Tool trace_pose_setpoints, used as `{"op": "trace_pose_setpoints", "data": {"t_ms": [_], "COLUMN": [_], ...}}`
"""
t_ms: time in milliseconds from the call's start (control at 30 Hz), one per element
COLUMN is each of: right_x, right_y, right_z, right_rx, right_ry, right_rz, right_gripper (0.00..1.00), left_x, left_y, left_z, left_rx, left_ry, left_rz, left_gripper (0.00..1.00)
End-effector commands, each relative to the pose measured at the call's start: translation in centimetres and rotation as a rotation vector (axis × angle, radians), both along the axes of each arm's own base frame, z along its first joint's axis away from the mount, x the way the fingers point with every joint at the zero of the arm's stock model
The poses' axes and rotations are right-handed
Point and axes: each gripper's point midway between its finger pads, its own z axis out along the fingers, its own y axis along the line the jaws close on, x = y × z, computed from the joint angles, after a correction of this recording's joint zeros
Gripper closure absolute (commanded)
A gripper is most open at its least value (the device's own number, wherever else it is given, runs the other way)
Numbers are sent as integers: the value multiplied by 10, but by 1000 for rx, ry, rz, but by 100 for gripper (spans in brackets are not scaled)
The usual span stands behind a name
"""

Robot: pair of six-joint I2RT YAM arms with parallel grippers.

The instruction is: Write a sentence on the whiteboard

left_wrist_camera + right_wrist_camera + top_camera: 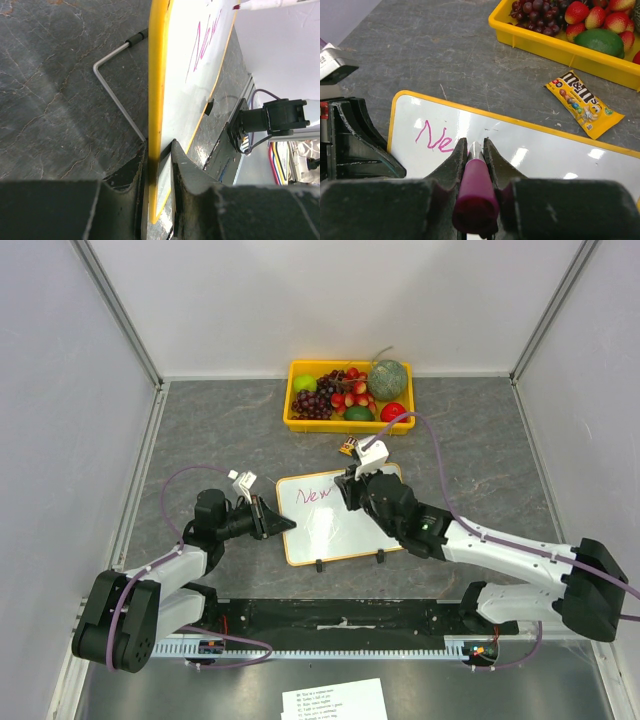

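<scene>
One word, "New" in pink, is all of the sentence (312, 494) on the whiteboard (340, 530), near its top left corner. The board sits mid-table between the two arms. The left gripper (279, 521) pinches the board's left edge, its fingers reaching past the thin yellow rim onto the white face, and the right gripper (352, 485) is pressed together on a pink marker (475, 195) whose tip is at the board just after the last letter. The risk is probably the hold: with one edge clamped, a firm stroke could swing or rock the board and bend the lettering. Too light a stroke would leave gaps. The glossy face may let fresh ink smear if the fingers drag across it, and the marker could twist between the jaws. Large letters might also run out of room on the line. Beyond the far edge lies a candy packet (349, 447), then a yellow tray (300, 422) of fruit — near, but not touching. The table (200, 440) is grey, stone-patterned and scuffed, and pale walls close it in.
</scene>
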Motion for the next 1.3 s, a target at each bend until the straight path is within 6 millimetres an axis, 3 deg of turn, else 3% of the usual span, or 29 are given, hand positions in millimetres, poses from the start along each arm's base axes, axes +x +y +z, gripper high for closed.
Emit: {"op": "trace_pose_setpoints", "data": {"t_ms": [0,200,833,1267], "right_x": [0,8,10,0], "right_y": [-7,-21,-28,-31], "right_z": [30,14,-25,-34], "right_rx": [115,69,-14,-19], "right_ry": [-39,-19,40,68], "right_rz": [-3,-42,-55,-24], "right_gripper": [100,100,100,100], "left_x": [9,8,9,9], "left_y": [4,4,4,4], "left_z": [-1,-2,-2,-2], "left_rx": [32,32,33,33], "left_ry": [-55,-51,-48,-52], "left_rz": [28,27,30,30], "left_gripper": [98,98,98,98]}}
